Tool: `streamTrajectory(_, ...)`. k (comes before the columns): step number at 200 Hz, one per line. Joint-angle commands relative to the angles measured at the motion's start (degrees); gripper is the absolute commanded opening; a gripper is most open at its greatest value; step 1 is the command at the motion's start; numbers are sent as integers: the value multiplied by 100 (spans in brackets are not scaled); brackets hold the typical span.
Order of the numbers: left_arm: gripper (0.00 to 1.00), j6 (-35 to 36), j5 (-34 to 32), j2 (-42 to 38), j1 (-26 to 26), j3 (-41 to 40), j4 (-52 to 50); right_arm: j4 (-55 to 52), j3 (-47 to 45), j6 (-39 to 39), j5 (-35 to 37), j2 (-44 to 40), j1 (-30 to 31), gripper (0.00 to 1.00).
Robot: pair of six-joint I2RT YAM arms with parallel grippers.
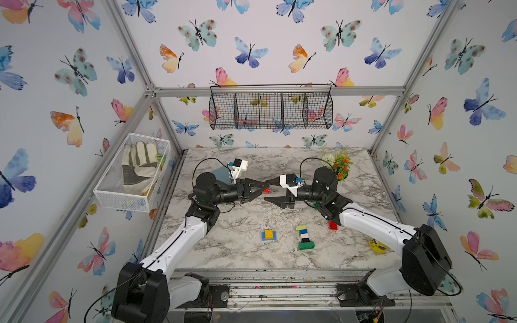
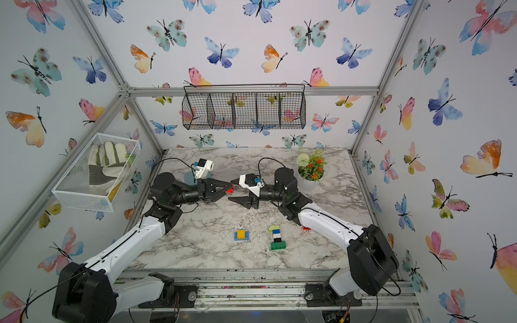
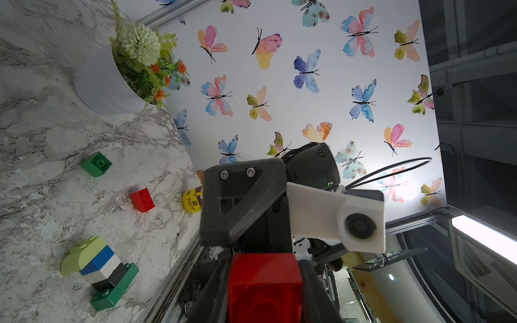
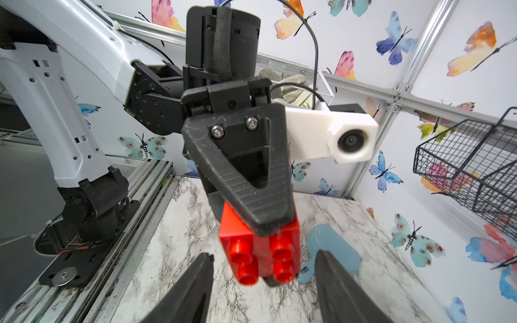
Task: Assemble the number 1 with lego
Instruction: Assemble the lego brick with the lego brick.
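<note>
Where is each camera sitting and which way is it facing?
Top views: high above the arm bases, looking down at the table; both arms show, left gripper opposite right gripper.
Left wrist: on the left arm, facing the right gripper past its held red brick.
Right wrist: on the right arm, facing the left gripper; own fingertips show.
Shared: that brick.

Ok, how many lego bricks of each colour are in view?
Red: 2 (held red brick, loose red brick)
Green: 2 (loose green brick, base green brick)
Blue: 2 (stacked blue brick, second blue brick)
Lime brick: 1
White brick: 1
Black brick: 1
Yellow brick: 1
Total: 10
</note>
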Motion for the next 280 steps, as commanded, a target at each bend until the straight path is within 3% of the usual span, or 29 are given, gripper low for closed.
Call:
streamTrajectory(1,22,-145,154,8,-16,-49,367,518,73,166,-54,-20,37,63)
streamTrajectory(24,21,-182,148,38,-16,-47,395,573,69,150,-37,-38,45,62)
streamTrajectory(123,23,-437,157,129,-15,-113,688,754,29,327,205,129,106,29)
streamTrajectory(135,34,-410,113,130,-16,-113,657,757,-16,382,273,123,109,28)
streamTrajectory(164,81,194,-151,19,53,-77,-250,751,-284,486,592,5,108,24)
streamTrajectory(183,95,913,-536,-189,268,28,-1381,480,-559,435,909,-177,97,22)
streamTrajectory(201,98,1797,-1195,-460,578,161,-2882,-306,-698,258,1217,-406,98,19)
streamTrajectory(218,98,2207,-1823,-767,895,66,-3784,-1249,-705,36,1474,-626,98,17)
streamTrajectory(248,97,2276,-2725,-1308,1453,-472,-4474,-3586,-159,-675,1833,-677,105,12)
streamTrajectory(280,97,2281,-3225,-1673,1774,-1011,-4729,-6091,1052,-1523,2310,-35,355,12)
